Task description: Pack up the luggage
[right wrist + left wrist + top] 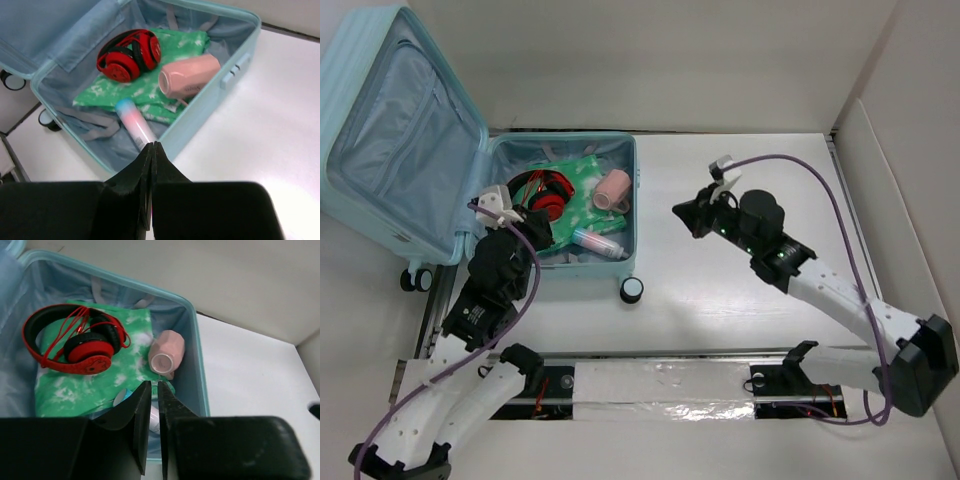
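Note:
The pale aqua luggage (633,190) lies open at the left of the table, its lid (390,130) leaning back. Inside it, red headphones (545,192) rest on a green-and-white cloth (582,190), beside a pink cylinder (613,188) and a pink-and-blue tube (600,243). My left gripper (154,385) hovers over the luggage's near-left part, jaws shut with only a thin slit and nothing between them. The tube (121,396) lies well below and to the right of its tips. My right gripper (154,145) is shut and empty over the table just right of the luggage wall (220,95), pointing toward the tube (134,122).
A black-and-white caster wheel (632,290) sticks out at the luggage's near right corner, and others (416,280) sit at its left. White walls enclose the table at the back and right. A taped rail (660,380) runs along the near edge.

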